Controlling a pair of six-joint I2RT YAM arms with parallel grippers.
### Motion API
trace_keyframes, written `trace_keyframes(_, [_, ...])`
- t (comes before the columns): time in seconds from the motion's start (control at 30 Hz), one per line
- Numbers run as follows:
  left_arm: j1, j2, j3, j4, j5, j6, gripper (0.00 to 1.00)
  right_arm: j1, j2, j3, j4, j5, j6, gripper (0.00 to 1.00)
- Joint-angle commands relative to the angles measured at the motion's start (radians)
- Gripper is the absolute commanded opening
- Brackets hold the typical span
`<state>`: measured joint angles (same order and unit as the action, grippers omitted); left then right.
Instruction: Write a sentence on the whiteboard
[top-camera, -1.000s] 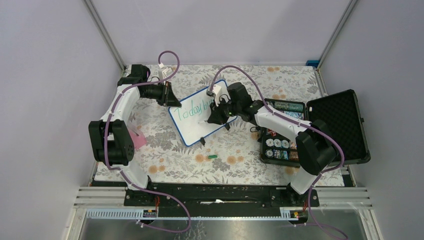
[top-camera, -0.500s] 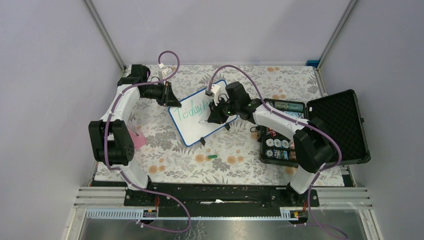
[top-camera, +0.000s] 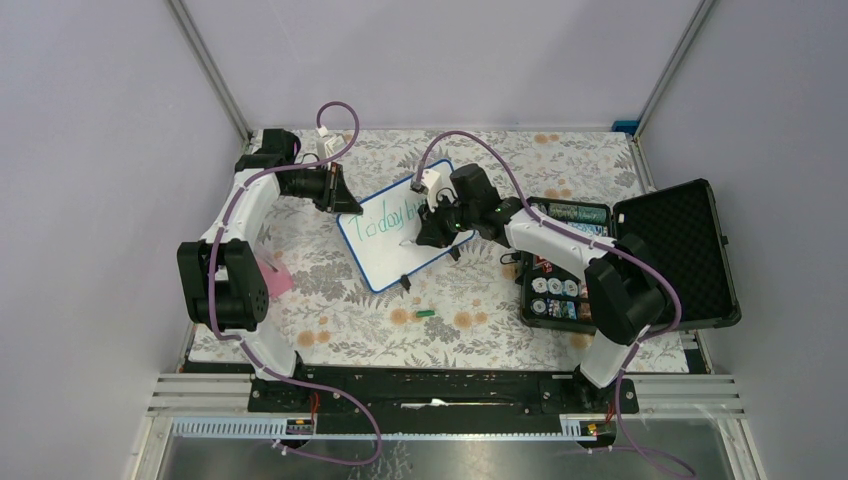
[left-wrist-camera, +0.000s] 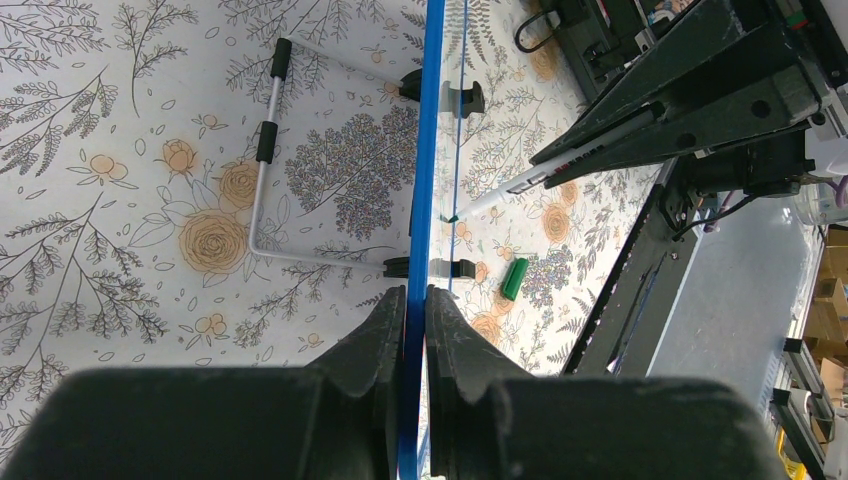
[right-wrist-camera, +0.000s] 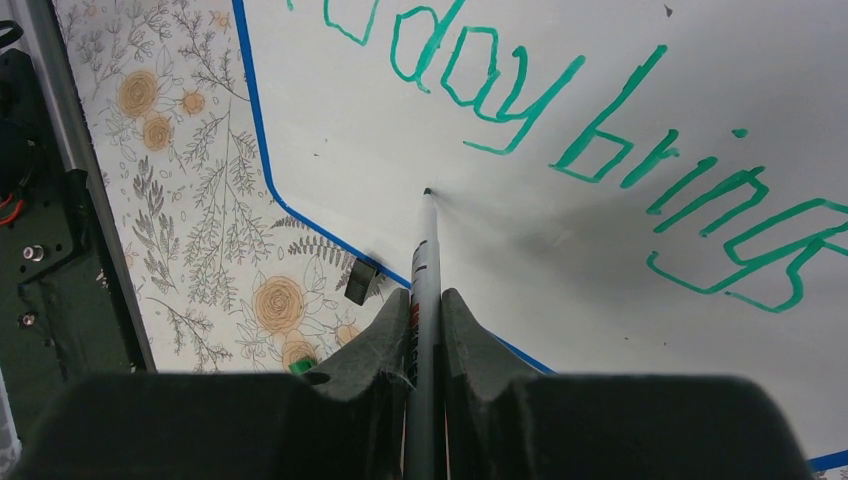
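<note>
Right gripper (right-wrist-camera: 425, 300), clenched on a slim pale marker (right-wrist-camera: 427, 245), had slid left; its tip touched the blue-framed whiteboard (right-wrist-camera: 560, 300) just ahead, under green words "Today brings" (right-wrist-camera: 590, 150), likely starting line two. Left gripper (left-wrist-camera: 415, 300) clamped the board's edge.

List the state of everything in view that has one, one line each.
Blue-framed glossy white whiteboard: propped up tilted, edge clamped in the shut left gripper.
Green handwritten sentence: reads "Today brings" so far.
Thin white marker: uncapped, clamped in the shut right gripper, tip at the board.
Small green cap: off, lying on the floral cloth.
Black foam-lined case: open, lid up.
</note>
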<state>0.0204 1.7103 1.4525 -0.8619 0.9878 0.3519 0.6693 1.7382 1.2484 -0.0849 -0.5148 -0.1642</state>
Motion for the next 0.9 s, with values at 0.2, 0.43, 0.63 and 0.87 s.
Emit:
trace_keyframes(0.2, [-0.004, 0.005, 0.016, 0.014, -0.019, 0.024, 0.00, 0.005, 0.027, 0.079, -0.005, 0.025, -0.014, 0.00])
trace_keyframes(0.43, [-0.005, 0.003, 0.019, 0.015, -0.022, 0.025, 0.00, 0.005, 0.039, 0.097, -0.013, 0.008, -0.012, 0.00])
trace_keyframes(0.63, [-0.006, 0.006, 0.020, 0.015, -0.023, 0.025, 0.00, 0.008, 0.046, 0.098, -0.013, -0.008, -0.003, 0.00])
trace_keyframes(0.87, [-0.007, 0.008, 0.021, 0.014, -0.026, 0.025, 0.00, 0.016, 0.046, 0.096, -0.017, -0.018, -0.010, 0.00])
